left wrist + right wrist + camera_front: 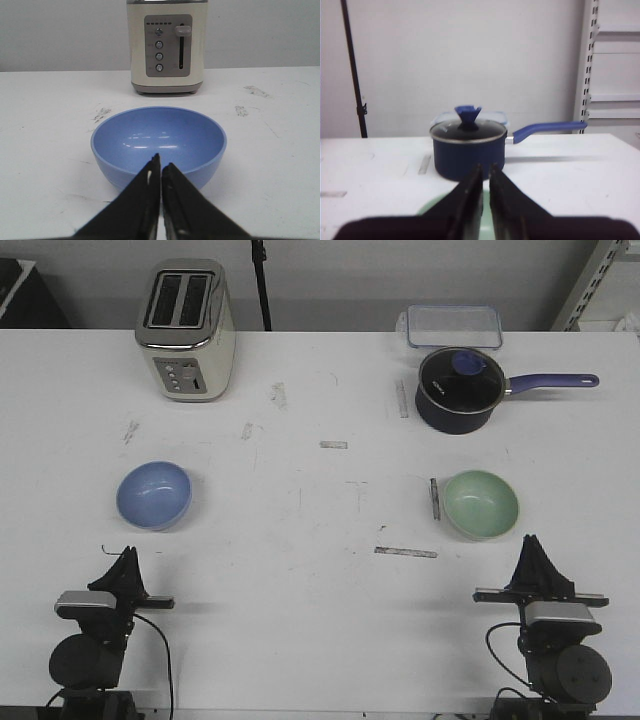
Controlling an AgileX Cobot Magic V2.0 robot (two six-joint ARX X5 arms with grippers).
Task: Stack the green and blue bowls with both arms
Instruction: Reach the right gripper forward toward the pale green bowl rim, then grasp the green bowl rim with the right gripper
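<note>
The periwinkle blue bowl (pixel 154 495) sits upright on the left of the white table (pixel 320 600). The mint green bowl (pixel 481 504) sits upright on the right. My left gripper (pixel 128 554) is near the front edge, just short of the blue bowl, shut and empty. In the left wrist view its tips (pixel 161 164) point at the blue bowl (pixel 159 137) without touching it. My right gripper (pixel 531 543) is just short of the green bowl, shut and empty. In the right wrist view the tips (pixel 486 170) stand above the green bowl (pixel 436 204), which is mostly hidden by the fingers.
A cream toaster (pixel 186 330) stands at the back left, also in the left wrist view (pixel 166 47). A navy saucepan (pixel 458 390) with a lid and purple handle stands behind the green bowl, also in the right wrist view (pixel 468 152). A clear container (pixel 452 325) lies behind it.
</note>
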